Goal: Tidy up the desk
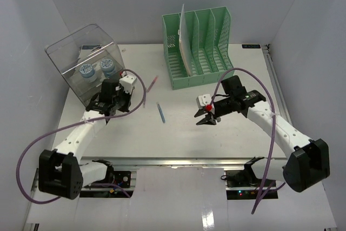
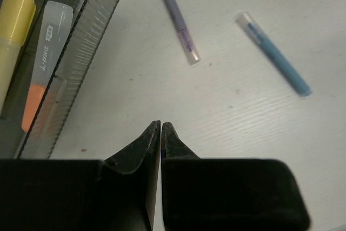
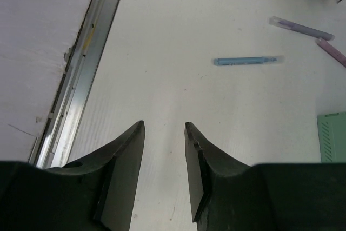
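Presently, desk [image 1: 178, 133]: white top seen enclosed by pale walls, silver rail along the front edge.
Left gripper [image 2: 161, 124]: fingers seen pressed together, held beside the clear box [image 1: 89, 63].
Right gripper [image 3: 165, 125]: fingers seen spread apart, held over bare desk.
Blue pen [image 1: 161, 112]: found lying loose between both grippers.
Green file rack [image 1: 200, 47]: placed at the rear.

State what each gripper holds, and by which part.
Nothing is held: the left gripper is shut on nothing, the right gripper open and empty.

pink pen [image 3: 331, 51] — cut off, yellow marker [image 2: 13, 25] cropped
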You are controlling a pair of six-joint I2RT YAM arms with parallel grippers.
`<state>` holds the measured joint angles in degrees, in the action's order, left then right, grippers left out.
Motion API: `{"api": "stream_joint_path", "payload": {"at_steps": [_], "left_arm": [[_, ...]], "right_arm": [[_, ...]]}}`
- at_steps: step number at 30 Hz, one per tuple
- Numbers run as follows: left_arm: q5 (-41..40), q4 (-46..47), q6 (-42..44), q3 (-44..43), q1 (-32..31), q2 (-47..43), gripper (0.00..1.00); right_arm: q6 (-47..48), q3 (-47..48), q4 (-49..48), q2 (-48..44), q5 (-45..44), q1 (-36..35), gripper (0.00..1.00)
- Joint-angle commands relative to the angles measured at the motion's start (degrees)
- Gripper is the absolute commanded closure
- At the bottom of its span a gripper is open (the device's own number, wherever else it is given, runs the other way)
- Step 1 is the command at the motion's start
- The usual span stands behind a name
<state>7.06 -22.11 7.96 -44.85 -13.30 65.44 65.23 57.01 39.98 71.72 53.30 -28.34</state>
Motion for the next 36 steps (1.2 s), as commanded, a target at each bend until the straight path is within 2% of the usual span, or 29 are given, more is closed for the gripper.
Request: {"api": "stream_joint_path", "payload": {"at_steps": [1, 6, 8, 9, 11, 14, 17, 21, 26, 28, 31, 33, 35, 36], "left_arm": [[-6.4, -2.4, 12.5, -4.1, 0.1, 6.1, 0.84], [-16.4, 2.5, 24.1, -6.8, 0.3, 14.5, 0.81], [-19.2, 4.6, 26.1, -8.0, 0.6, 16.4, 0.75], [-19.6, 4.9, 26.3, -8.7, 1.1, 18.3, 0.69], [-21.0, 6.2, 26.3, -10.6, 1.6, 20.4, 0.49], [-23.9, 8.7, 26.4, -12.0, 1.8, 21.9, 0.07], [-25.9, 10.9, 26.6, -12.2, 1.8, 22.5, 0.02], [-23.8, 10.2, 24.0, -12.1, 1.8, 21.5, 0.02], [-14.8, 10.7, 15.6, -7.7, 1.8, 15.2, 0.03], [-10.9, 12.1, 10.3, -5.6, 1.8, 11.6, 0.12], [-4.5, 17.9, 3.3, 0.2, 1.8, 7.0, 0.33], [-3.2, 22.8, -3.4, 5.0, 1.8, 3.6, 0.52], [-3.0, 28.6, -9.5, 8.5, 1.8, 1.2, 0.64], [-3.1, 30.8, -14.5, 10.1, 1.8, -0.7, 0.66]], "right_arm": [[-1.0, -3.5, -5.1, -3.1, 10.8, 6.9, 0.56], [0.7, -5.1, -5.4, -4.8, 10.2, 9.2, 0.56], [0.8, -5.2, -5.4, -4.9, 9.6, 9.3, 0.56], [1.1, -5.3, -5.4, -5.2, 9.6, 9.2, 0.56], [1.6, -5.7, -5.4, -5.5, 9.4, 9.3, 0.56], [2.0, -6.0, -5.4, -5.9, 8.5, 9.3, 0.56], [2.1, -6.1, -5.4, -6.1, 8.2, 9.2, 0.56], [2.3, -6.1, -5.4, -6.3, 8.1, 9.3, 0.56], [2.2, -6.2, -5.4, -6.0, 7.9, 9.3, 0.55], [2.1, -6.2, -5.4, -5.9, 7.9, 9.3, 0.55], [2.0, -6.1, -5.5, -5.5, 7.6, 9.3, 0.55], [2.0, -6.1, -5.5, -5.2, 7.6, 9.4, 0.55], [1.9, -6.2, -5.4, -5.0, 7.5, 9.4, 0.55], [1.9, -6.2, -5.4, -5.0, 7.5, 9.4, 0.55]]}}
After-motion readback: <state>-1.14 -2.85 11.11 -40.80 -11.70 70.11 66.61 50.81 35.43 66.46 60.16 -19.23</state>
